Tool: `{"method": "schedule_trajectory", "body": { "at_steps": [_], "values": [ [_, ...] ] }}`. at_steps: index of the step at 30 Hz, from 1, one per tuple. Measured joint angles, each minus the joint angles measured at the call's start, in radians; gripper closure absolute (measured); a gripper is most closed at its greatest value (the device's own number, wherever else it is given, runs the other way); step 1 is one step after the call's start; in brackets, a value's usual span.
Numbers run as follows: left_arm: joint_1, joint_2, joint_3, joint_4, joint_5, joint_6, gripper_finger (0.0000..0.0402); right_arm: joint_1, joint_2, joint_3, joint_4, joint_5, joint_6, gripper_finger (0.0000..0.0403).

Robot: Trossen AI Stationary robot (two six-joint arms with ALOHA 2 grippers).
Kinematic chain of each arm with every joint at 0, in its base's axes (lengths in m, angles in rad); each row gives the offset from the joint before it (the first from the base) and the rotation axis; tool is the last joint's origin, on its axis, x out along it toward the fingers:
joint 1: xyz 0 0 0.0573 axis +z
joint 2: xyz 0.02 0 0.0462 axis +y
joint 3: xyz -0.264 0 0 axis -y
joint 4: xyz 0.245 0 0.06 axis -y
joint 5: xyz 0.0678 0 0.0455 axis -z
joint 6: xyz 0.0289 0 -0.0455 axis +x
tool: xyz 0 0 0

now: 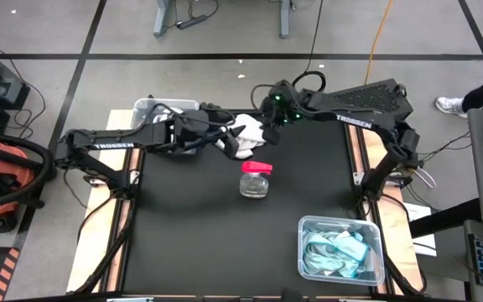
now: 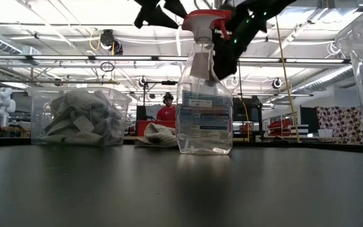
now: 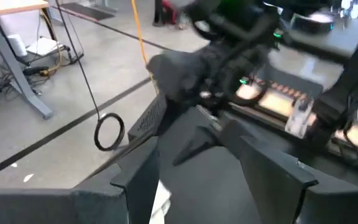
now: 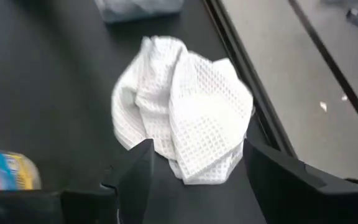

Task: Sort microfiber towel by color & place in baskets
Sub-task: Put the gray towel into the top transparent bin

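Under both arms, white towel (image 1: 246, 134) (half-hidden).

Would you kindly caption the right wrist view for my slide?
Right claw, open, above a crumpled white towel on the black table.

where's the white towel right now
In the high view the white towel lies near the table's far edge, between both end effectors, just beyond the spray bottle.

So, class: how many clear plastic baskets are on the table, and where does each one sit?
2. One basket sits at the far left edge beside the left arm, holding pale towels. The other basket sits at the near right corner, holding light blue towels.
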Motion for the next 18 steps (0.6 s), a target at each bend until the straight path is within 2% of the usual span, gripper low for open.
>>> {"method": "schedule_trajectory", "body": {
  "at_steps": [4,8,13,18],
  "values": [
    [-0.001,-0.006,0.0,-0.043,0.001,0.021,0.0181,-0.015,0.07,0.0,0.0,-0.012,0.042,0.0165],
    [-0.011,-0.007,0.0,-0.16,0.002,0.001,0.0181,-0.009,0.148,-0.001,0.007,-0.063,0.041,0.0165],
    [-0.036,-0.001,0.0,-0.326,0.006,-0.052,0.0181,-0.002,0.242,-0.001,0.073,-0.064,0.025,0.0165],
    [-0.081,-0.002,0.0,-0.444,0.058,-0.065,0.0181,-0.004,0.287,-0.002,0.173,-0.063,0.056,0.0165]
  ]
}}
